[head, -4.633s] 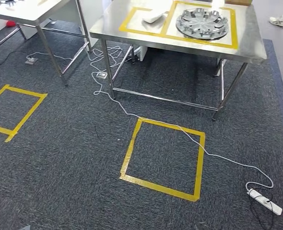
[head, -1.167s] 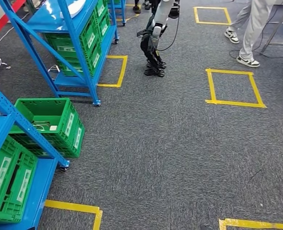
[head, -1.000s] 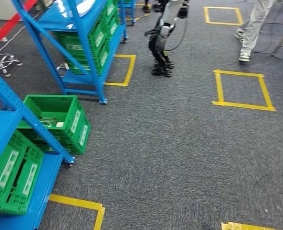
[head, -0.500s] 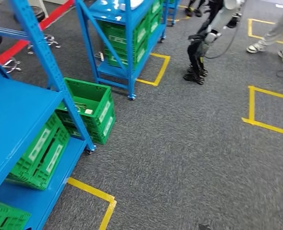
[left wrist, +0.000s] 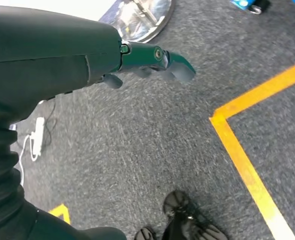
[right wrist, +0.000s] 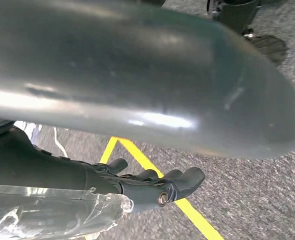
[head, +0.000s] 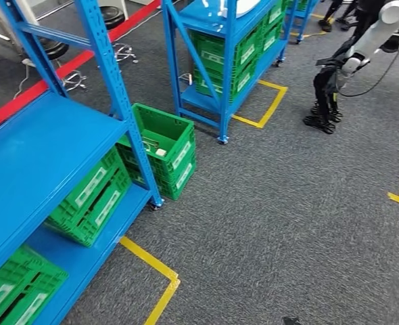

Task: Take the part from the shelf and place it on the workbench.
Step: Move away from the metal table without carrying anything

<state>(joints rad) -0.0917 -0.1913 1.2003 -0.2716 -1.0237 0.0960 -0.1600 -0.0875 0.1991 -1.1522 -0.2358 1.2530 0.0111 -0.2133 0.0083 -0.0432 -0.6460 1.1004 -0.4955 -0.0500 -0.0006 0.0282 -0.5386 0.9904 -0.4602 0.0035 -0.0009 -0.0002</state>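
Right now you are at the approach step: both arms hang over the grey carpet, and nothing has been picked up. Your left hand [left wrist: 153, 57] holds nothing, its fingers stretched out and slightly apart; your right hand [right wrist: 153, 185] is likewise empty, fingers extended. A blue shelf [head: 44, 156] fills the left of the head view, with green crates [head: 92, 196] on its lower level and another green crate [head: 164, 149] on the floor beside its post. A second blue shelf [head: 223, 47] stands at upper centre, carrying a white part [head: 246, 7] on its top level; whether that is your part I cannot tell. Next, square up to the shelf and raise a hand toward the part.
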